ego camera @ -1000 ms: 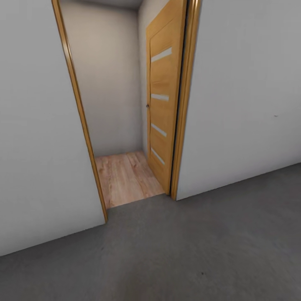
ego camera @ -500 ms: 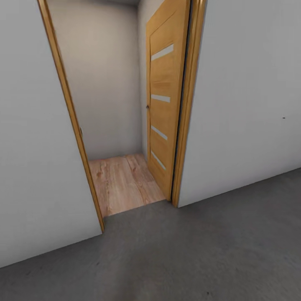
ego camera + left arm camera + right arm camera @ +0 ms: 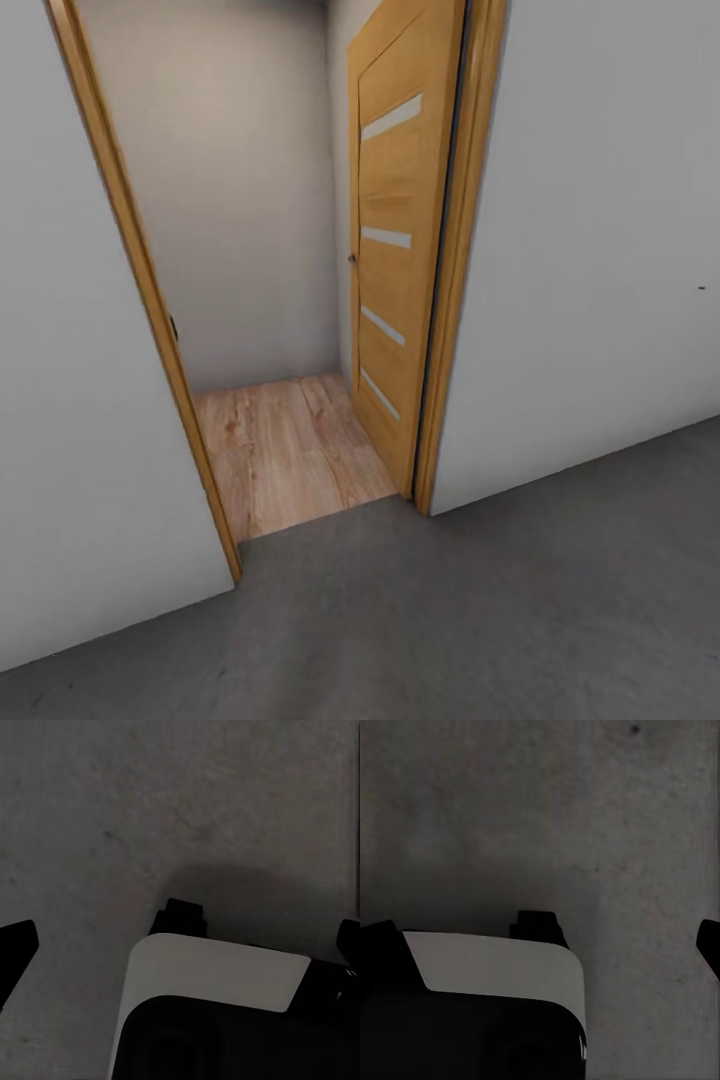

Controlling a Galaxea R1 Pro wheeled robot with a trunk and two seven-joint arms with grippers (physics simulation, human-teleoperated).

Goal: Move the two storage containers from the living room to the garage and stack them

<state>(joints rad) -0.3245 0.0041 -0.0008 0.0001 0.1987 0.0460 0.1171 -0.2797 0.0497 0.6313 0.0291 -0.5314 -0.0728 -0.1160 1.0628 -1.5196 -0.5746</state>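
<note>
Dark grey concrete floor under both wrist cameras, both arms pointing down at it. Left gripper: black fingertips at opposite edges of left wrist view, spread wide, released, nothing between them, white-and-black robot body part below it. Right gripper: fingertips also wide apart, released, holding nothing. Head view: white-grey wall ahead, open doorway with wood frame, wood-panelled door swung inward at right, light wood-plank flooring beyond, far cream wall.
</note>
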